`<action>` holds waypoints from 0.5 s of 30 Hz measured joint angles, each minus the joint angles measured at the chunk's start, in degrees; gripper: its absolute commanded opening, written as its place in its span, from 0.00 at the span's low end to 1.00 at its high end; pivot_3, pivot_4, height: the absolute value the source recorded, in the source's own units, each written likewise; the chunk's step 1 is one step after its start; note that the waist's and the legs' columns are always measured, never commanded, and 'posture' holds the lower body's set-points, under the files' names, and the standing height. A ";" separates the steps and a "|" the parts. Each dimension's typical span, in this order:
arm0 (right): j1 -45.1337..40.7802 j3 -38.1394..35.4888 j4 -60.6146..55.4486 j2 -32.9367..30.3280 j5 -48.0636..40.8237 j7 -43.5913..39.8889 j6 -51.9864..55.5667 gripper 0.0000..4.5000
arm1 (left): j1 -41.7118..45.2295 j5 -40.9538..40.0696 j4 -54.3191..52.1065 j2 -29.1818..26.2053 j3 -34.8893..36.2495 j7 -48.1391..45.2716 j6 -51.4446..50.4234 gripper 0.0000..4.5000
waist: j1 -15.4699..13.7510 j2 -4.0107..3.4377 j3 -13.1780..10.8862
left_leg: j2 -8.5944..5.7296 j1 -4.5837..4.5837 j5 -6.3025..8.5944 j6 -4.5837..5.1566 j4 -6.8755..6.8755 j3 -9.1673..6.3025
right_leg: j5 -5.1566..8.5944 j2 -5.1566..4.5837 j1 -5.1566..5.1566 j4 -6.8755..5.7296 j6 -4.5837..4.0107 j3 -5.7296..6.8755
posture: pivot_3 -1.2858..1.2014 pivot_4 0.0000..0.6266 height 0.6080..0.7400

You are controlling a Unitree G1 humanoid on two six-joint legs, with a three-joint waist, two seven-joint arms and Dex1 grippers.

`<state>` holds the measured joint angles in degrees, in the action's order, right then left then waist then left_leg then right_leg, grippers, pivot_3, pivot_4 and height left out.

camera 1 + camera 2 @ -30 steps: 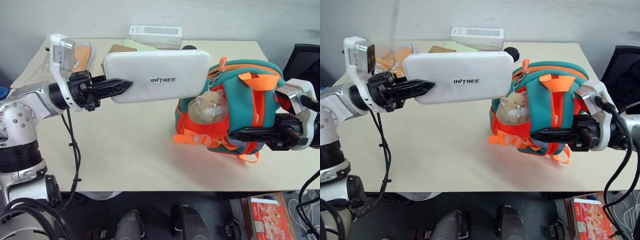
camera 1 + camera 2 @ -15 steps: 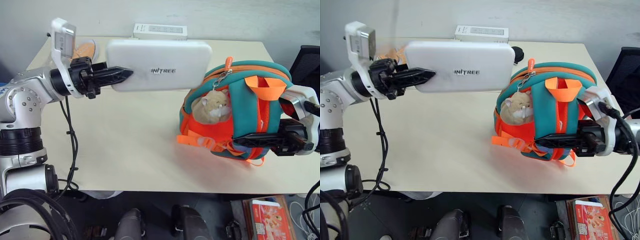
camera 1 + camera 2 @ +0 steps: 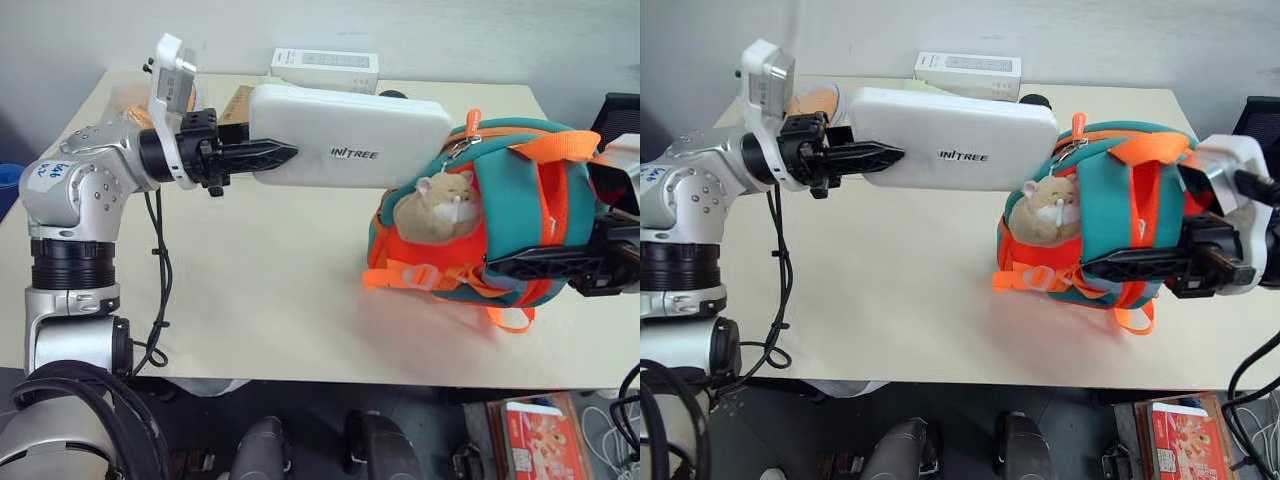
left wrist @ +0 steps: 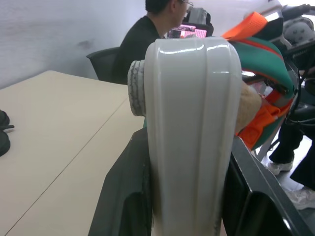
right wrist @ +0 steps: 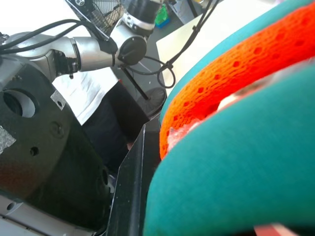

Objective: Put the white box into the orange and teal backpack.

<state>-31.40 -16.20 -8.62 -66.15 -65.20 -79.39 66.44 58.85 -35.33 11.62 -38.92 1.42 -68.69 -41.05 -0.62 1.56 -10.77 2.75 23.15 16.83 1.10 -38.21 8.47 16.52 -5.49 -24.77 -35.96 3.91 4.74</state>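
Note:
The white box (image 3: 350, 150), glossy with dark lettering, hangs level above the table. My left gripper (image 3: 275, 155) is shut on its left end. The box's right end reaches the top of the orange and teal backpack (image 3: 520, 200), beside the zipper pull. A tan plush cat (image 3: 445, 205) hangs on the backpack's front. My right gripper (image 3: 500, 265) is shut on the backpack's lower right side and holds it upright. The left wrist view looks along the white box (image 4: 189, 137) between the black fingers (image 4: 123, 196), with the backpack (image 4: 266, 64) beyond. In the right wrist view the backpack's fabric (image 5: 246, 147) lies against one finger (image 5: 130, 196).
A long white carton (image 3: 325, 70) lies at the back edge of the beige table (image 3: 250, 300). A brown cardboard box (image 3: 237, 100) and an orange item (image 3: 130, 95) sit behind my left arm. A black chair (image 3: 620, 110) stands at the right. A person (image 4: 147, 34) sits beyond the table.
My left gripper has carried the white box to the right, toward the backpack's top. My right gripper has raised the backpack slightly. The camera view has shifted too.

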 measured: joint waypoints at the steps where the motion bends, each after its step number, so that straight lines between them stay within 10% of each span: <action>1: -0.26 0.30 0.01 0.06 0.32 0.17 -0.19 0.01 | -0.10 1.06 -0.12 0.00 -1.38 -0.95 1.21 0.28 | -0.02 0.00 0.00 | 0.00 0.00 0.00 0.00 0.00 0.00 | 0.00 0.01 0.00 0.00 0.00 0.01 | 0.52 0.24 1.00; 9: -1.66 3.65 1.48 1.71 4.55 0.63 -2.68 0.01 | 1.72 9.48 3.82 4.94 -8.59 -4.01 9.28 0.28 | -0.49 0.00 0.00 | -0.03 0.05 -0.02 0.09 -0.22 0.00 | -0.04 0.02 0.02 -0.07 0.06 0.11 | 0.52 0.24 1.00; 15: -2.69 4.02 0.84 2.87 4.30 0.53 -2.79 0.01 | 5.97 16.02 11.17 18.79 -12.99 1.24 13.86 0.28 | -0.83 0.00 0.00 | -0.04 0.21 0.17 0.38 -0.61 -0.01 | -0.11 -0.05 0.05 -0.05 0.19 0.38 | 0.52 0.24 1.00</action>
<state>-34.10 -12.18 -7.78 -63.28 -60.90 -78.86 63.65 64.83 -19.32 22.79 -20.12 -11.57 -67.45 -27.20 -1.45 1.56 -10.77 2.70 23.36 17.00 1.48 -38.81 8.46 16.41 -5.54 -24.73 -36.01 4.10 5.12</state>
